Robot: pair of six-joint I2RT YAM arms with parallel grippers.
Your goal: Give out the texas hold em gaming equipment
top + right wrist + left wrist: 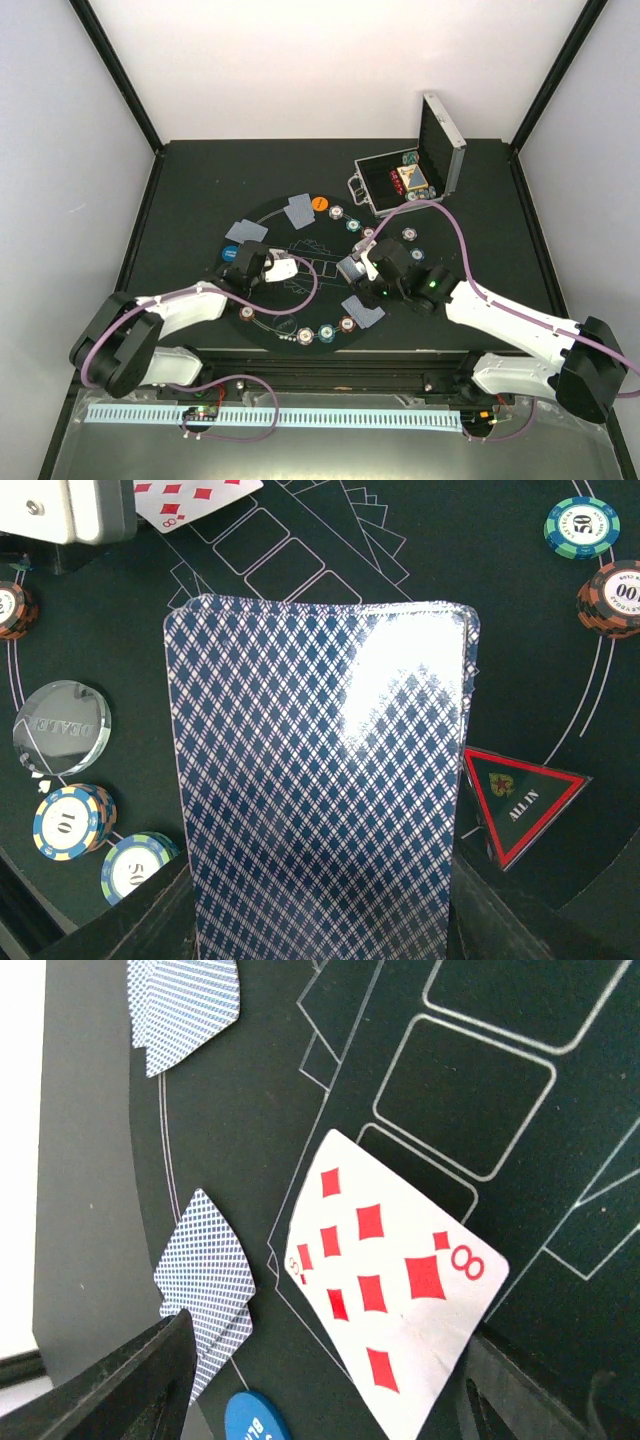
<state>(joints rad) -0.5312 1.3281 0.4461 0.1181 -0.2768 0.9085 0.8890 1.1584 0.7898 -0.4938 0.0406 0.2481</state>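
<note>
Between the fingers of the left pincer (325,1395), which are standing spread wide and gripping nothing, the eight of diamonds (390,1280) is lying face up on the black mat (480,1090), overlapping the printed card boxes. Its lower corner is sitting close to the right-hand finger; contact cannot be told. Judgement: it is going down as a community card, hence face up at the centre markings.

Just beside it a face-down pair (205,1285) is resting on the mat's ring line, with the blue disc (250,1422) just below. A second face-down hand (180,1005) is lying further along the ring. Judgement: these are player hands, kept face down at the seats.

Across the mat, the right pincer (320,920) is clenching the deck (320,750), backs toward its camera, above the mat. Judgement: it is acting as the dealer's stock for the other arm.

Around the deck:
- The red triangle marker (520,800) is lying just to one side.
- The clear dealer puck (62,725) and two chips (72,822) are lying to the other.
- A teal chip (582,527) is sitting near a red-brown stack (612,598).

From above, rim chips (337,212) are sitting spaced round the mat beside the orange disc (320,203). The silver case (447,140) is standing open on the tabletop (200,180), with items showing inside. Judgement: distribution is well along.
</note>
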